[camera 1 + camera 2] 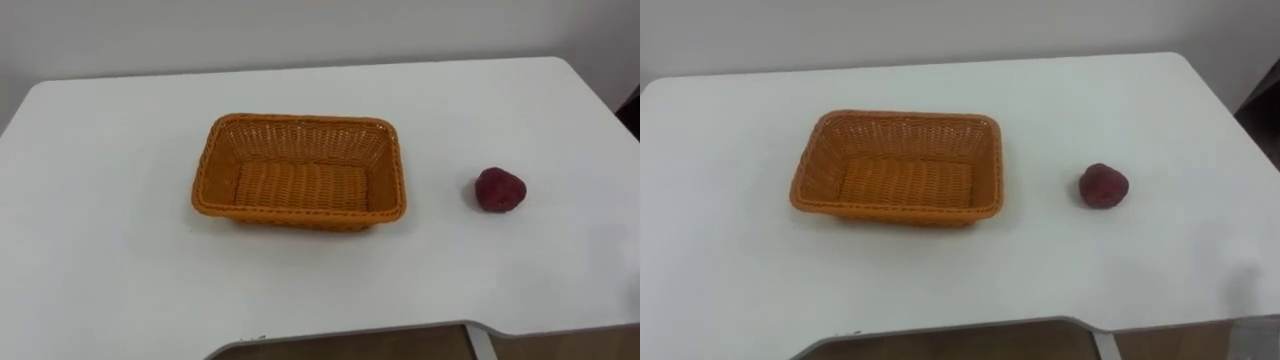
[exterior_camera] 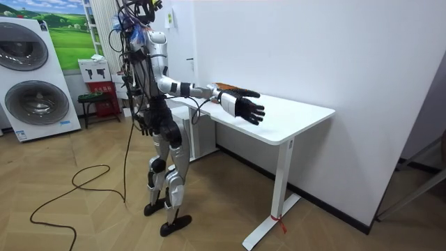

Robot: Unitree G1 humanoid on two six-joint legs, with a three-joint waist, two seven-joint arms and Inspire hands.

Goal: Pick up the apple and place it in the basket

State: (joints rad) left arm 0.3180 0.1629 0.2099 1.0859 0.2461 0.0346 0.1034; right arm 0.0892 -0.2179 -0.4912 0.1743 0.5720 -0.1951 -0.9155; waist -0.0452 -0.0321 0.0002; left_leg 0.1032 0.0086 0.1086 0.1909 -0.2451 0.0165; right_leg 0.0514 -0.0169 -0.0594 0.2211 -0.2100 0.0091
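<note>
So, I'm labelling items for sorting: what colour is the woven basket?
Orange-brown; the basket shows best in the left eye view.

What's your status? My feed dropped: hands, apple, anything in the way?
Right hand open, out over the table. Left hand down at hip. Apple right of the empty wicker basket, apart. Nothing between apple and basket.

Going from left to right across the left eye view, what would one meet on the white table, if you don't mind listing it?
Orange woven basket → dark red apple, which lies apart from the basket on the table.
</note>
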